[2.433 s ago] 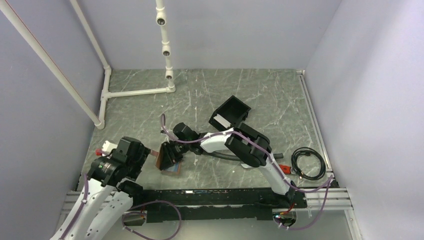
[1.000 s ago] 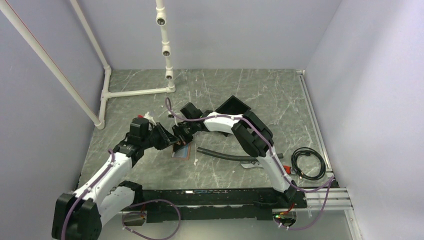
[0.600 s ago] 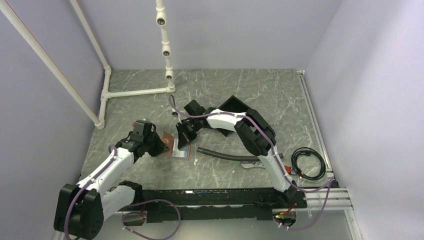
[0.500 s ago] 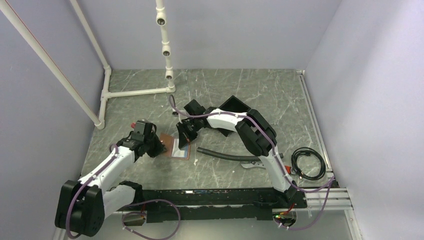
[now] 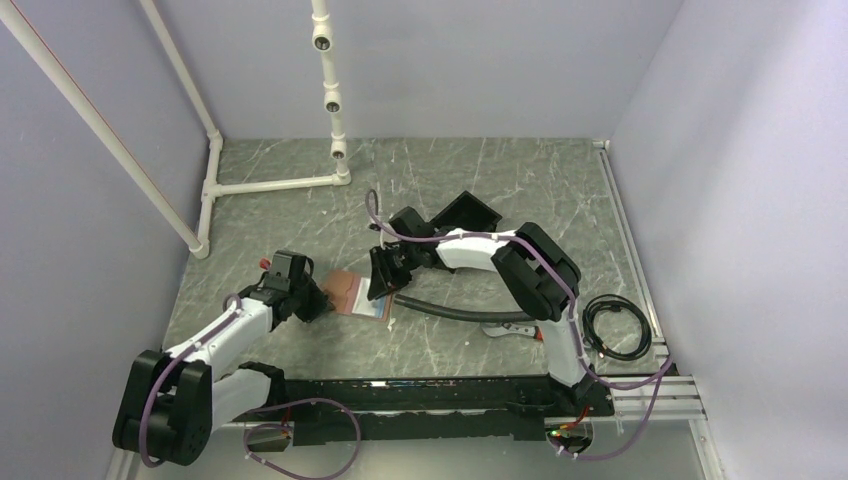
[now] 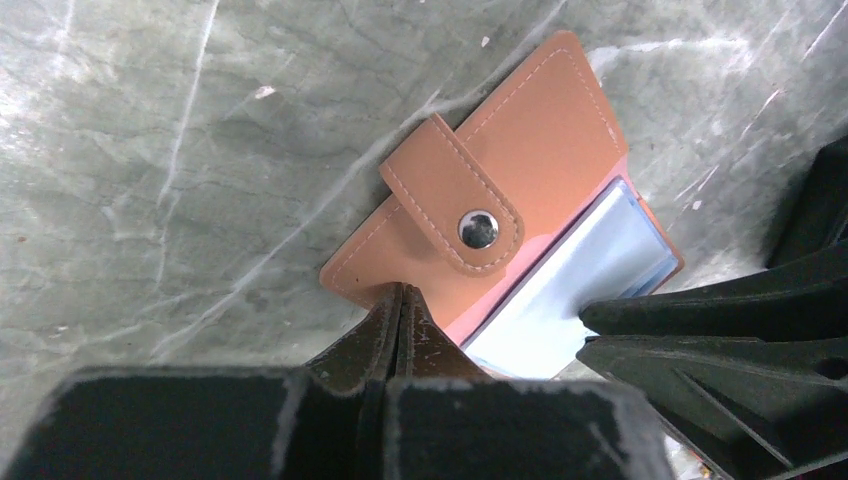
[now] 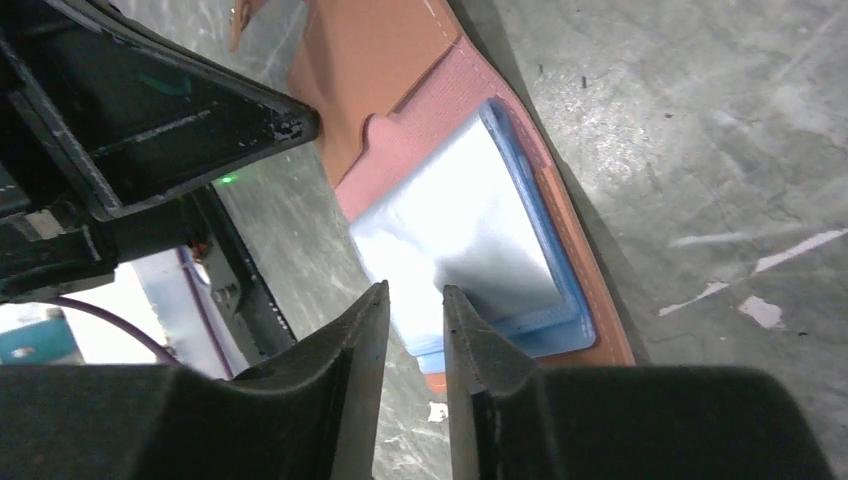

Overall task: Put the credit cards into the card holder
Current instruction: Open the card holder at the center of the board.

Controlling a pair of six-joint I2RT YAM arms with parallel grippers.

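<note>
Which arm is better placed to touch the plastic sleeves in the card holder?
Right. The right gripper hangs, jaws slightly parted, directly over the plastic sleeves in the open card holder. The left gripper is shut on the card holder's edge, likely steadying it.

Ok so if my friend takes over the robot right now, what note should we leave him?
Left pincer: shut, tips on the card holder's near edge; cannot tell whether it pinches the leather.
Right pincer: slightly open, holding nothing, just above the card holder's plastic sleeves.
Things: plastic sleeves lie stacked inside the open card holder, flat on the table.
Done: the card holder is open.
Left: check whether the credit cards sit in the sleeves, which I cannot tell, and put in any that do not.
</note>
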